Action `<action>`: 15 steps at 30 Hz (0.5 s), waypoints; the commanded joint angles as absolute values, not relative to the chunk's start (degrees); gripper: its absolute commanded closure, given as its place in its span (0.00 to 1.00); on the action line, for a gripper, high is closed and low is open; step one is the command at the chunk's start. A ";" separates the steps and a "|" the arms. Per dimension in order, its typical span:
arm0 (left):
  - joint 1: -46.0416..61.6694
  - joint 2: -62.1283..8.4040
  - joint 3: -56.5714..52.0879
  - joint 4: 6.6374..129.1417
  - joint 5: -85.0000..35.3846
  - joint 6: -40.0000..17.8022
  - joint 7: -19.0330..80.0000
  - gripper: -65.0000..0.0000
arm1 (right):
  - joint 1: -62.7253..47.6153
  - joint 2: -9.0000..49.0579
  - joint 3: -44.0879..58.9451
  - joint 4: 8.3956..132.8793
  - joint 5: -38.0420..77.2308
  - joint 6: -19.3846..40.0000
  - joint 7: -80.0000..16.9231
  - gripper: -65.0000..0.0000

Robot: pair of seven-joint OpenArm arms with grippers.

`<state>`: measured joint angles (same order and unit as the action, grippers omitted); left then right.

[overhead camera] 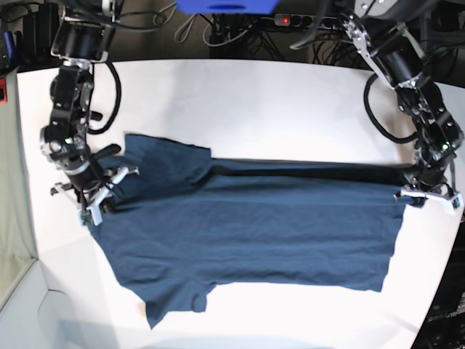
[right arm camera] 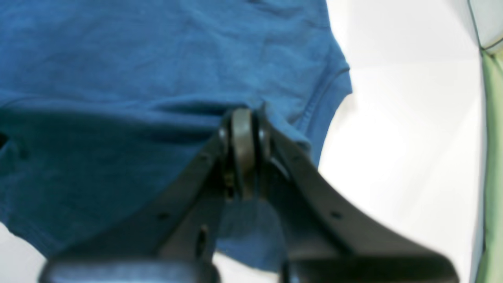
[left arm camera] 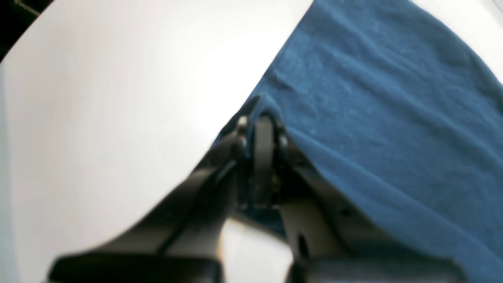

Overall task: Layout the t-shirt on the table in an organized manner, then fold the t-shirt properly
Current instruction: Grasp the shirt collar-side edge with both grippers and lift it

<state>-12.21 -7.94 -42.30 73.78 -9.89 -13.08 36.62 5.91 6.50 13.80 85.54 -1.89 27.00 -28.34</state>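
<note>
Shirt (overhead camera: pixel 254 233) spread across the table (overhead camera: pixel 254 109), long axis running side to side in the base view, between the two grippers. Sleeves at the right gripper's end: one just past it, the other nearer the camera at the table's front edge. Straight hem at the left gripper's end.

Right gripper (right arm camera: pixel 243 114): jaws pinched together on a fold of cloth beside a sleeve, fabric bunched up over the tips. Collar edge just to the right of the tips in the right wrist view, bare table beyond it, a green strip (right arm camera: pixel 493 157) at the far right edge.

Left gripper (left arm camera: pixel 264 120): jaws likewise closed tight, gripping the shirt's edge at a corner of the hem. Cloth draped away to the right of the tips in the left wrist view, with long soft wrinkles; white table to their left.

Top edge of the shirt drawn in a fairly straight line from one gripper to the other, with a dark shadow along it. Rest of the cloth lying on the table below that line, mildly creased.
</note>
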 commanded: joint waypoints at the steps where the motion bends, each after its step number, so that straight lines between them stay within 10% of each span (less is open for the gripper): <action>1: -13.67 -8.92 -42.33 74.68 -10.24 -12.97 35.12 1.00 | 7.52 6.99 13.85 86.02 -1.54 26.68 -26.77 1.00; 8: -13.67 -8.92 -42.33 74.59 -10.33 -12.97 35.12 0.98 | 7.43 6.90 13.85 85.23 -1.54 26.68 -26.77 1.00; 15: -13.49 -8.92 -42.33 74.59 -10.15 -12.79 35.30 0.62 | 6.90 6.90 13.93 84.00 -1.54 26.68 -26.86 0.94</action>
